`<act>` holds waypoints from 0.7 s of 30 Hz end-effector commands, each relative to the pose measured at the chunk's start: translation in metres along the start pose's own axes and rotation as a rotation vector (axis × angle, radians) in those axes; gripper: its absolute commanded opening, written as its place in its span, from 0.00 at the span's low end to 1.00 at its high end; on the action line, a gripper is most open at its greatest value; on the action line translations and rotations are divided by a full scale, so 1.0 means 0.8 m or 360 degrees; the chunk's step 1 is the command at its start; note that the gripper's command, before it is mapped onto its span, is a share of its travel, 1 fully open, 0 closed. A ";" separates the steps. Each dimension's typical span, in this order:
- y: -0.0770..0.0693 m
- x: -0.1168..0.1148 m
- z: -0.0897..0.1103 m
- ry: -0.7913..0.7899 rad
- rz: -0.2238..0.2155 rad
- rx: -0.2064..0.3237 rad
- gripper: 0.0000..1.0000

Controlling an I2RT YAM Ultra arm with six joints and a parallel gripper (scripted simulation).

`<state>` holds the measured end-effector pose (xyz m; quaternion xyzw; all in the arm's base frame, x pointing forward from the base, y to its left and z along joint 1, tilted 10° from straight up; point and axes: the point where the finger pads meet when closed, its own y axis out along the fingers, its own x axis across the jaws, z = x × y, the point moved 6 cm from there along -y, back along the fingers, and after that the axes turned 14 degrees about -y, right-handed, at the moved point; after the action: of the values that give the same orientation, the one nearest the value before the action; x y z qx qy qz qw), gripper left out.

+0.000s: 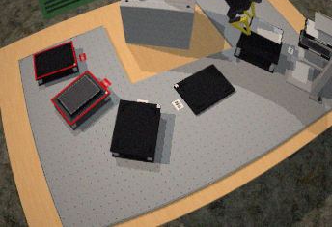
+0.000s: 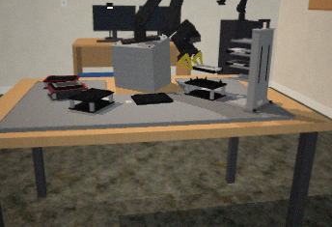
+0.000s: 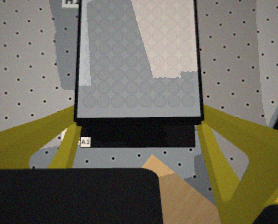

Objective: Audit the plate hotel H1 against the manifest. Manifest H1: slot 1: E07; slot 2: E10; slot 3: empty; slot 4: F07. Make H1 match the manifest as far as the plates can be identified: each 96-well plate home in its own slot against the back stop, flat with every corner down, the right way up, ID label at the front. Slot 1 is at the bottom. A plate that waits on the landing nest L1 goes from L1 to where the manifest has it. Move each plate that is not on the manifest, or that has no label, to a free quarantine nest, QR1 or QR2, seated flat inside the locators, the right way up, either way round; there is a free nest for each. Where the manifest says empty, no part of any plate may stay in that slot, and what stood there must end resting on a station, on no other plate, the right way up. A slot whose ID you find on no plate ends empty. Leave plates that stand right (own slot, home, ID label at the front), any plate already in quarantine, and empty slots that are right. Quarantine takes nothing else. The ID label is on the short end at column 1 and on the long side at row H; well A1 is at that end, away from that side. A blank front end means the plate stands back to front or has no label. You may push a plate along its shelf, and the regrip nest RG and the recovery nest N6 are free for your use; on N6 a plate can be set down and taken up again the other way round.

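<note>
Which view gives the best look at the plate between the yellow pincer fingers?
The wrist view: the plate takes up the upper middle of the frame, its well grid visible, flanked by the yellow fingers. The top view shows it as a small pale patch beyond the pincer. The exterior view shows only its thin edge.
</note>
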<state>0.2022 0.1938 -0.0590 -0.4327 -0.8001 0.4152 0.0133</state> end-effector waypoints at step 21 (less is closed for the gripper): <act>0.016 0.002 -0.005 0.0018 0.0009 -0.0076 0.86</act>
<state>0.2029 0.1917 -0.0688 -0.4327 -0.7993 0.4168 0.0139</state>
